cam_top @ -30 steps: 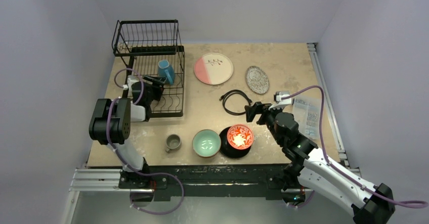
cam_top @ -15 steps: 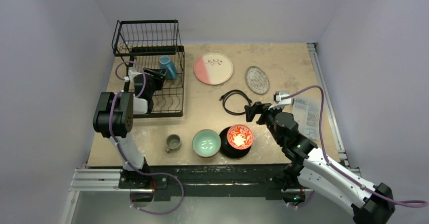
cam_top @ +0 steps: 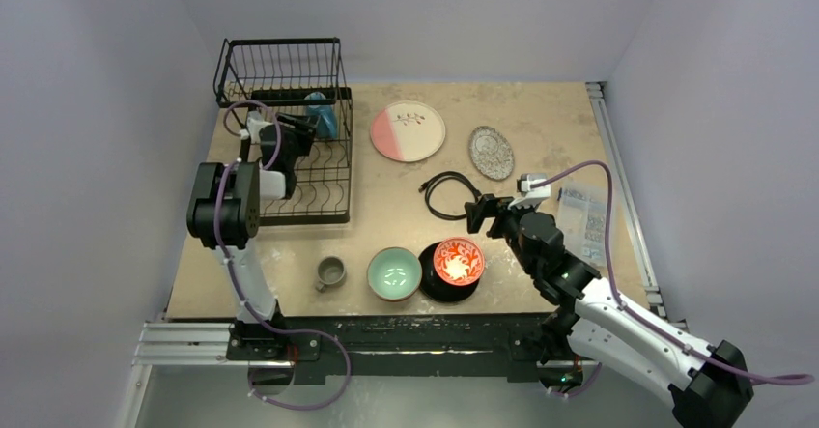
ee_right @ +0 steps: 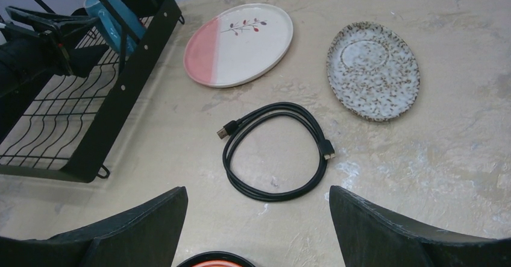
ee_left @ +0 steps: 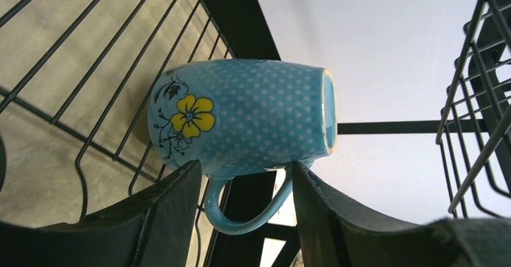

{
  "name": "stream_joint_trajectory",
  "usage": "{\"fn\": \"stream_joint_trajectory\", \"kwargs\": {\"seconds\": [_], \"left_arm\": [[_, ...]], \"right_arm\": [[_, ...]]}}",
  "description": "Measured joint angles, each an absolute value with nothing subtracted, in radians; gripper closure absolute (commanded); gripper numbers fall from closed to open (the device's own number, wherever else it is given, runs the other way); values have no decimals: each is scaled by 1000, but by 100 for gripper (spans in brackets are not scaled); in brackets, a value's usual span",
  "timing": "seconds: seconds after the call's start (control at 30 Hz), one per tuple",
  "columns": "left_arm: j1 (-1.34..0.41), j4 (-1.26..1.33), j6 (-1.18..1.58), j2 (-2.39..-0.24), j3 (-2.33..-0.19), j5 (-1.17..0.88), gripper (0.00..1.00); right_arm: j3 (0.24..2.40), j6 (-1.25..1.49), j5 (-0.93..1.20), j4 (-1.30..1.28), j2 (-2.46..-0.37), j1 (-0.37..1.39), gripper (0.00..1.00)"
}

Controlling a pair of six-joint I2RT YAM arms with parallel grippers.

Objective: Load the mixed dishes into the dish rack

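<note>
My left gripper [ee_left: 244,173] is part open around the handle of a blue flowered mug [ee_left: 241,116], which lies on its side over the lower tray of the black wire dish rack [cam_top: 326,188], just under the raised basket. The mug [cam_top: 319,119] is off the rack wires. My right gripper [cam_top: 480,214] hangs open and holds nothing. Below it lie the cable and the red-patterned bowl [cam_top: 458,261], which sits on the black plate [cam_top: 437,289]. The mint-green bowl [cam_top: 394,272] and small grey cup [cam_top: 331,272] stand near the front edge.
The pink-and-white plate [cam_top: 408,130] and speckled grey plate [cam_top: 492,152] lie at the back centre. Between them and my right gripper is a black coiled cable [ee_right: 274,152]. A clear plastic parts box [cam_top: 587,217] sits at the right edge.
My left gripper has narrowed around the mug's handle and moved the mug toward the back of the rack. The right arm has shifted slightly left.
</note>
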State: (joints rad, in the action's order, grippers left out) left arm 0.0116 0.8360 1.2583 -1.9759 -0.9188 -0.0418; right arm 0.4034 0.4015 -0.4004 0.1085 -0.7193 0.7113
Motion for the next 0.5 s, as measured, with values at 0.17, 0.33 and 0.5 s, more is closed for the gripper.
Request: {"fn": "stream_joint_trajectory", "kwargs": {"seconds": [0.17, 0.33, 0.5], "left_arm": [[-6, 806, 1242, -1995, -979, -22, 43], [-25, 800, 1237, -2030, -1018, -19, 41], [-27, 773, 1214, -2038, -1021, 2, 38]], "right_arm": [[403, 400, -400, 115, -731, 711, 12], [403, 400, -400, 125, -733, 711, 12], [403, 399, -400, 128, -733, 711, 12]]}}
